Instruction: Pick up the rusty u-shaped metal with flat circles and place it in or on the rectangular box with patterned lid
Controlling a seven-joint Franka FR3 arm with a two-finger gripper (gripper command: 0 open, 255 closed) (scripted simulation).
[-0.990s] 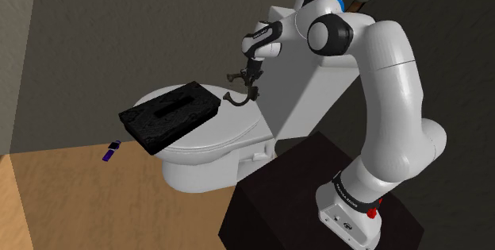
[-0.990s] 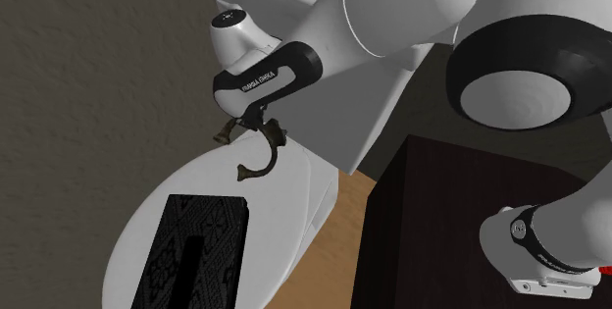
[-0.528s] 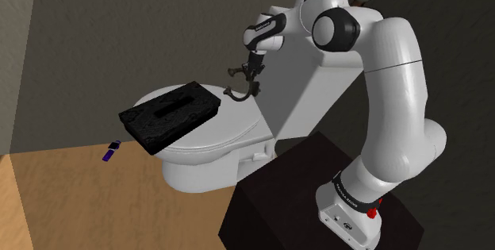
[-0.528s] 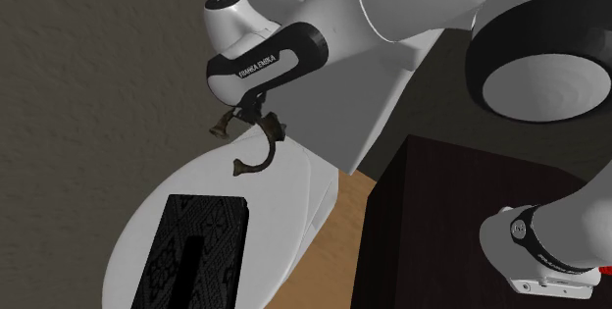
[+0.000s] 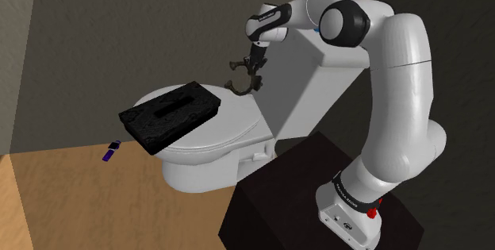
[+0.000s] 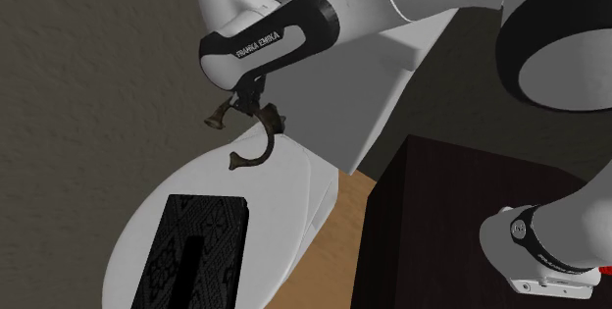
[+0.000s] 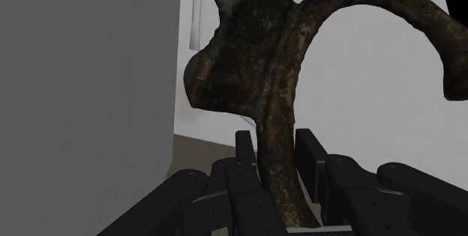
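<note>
Gripper fingers clasp one leg of the rusty U-shaped metal, whose curve and flared end hang below them in the air, above the rear of the white toilet lid and apart from it. The dark rectangular box lies on that lid, toward the shoulder view's left and lower than the piece.

Since the grip holds only one leg, the piece could probably swing. A slow carry suits it, with the clamp firm until the metal hangs over the middle of the patterned top. It should then be lowered close before the fingers release.

From the stand the arm rises, bends at a high elbow and reaches left past the tank, wrist turned downward.
</note>
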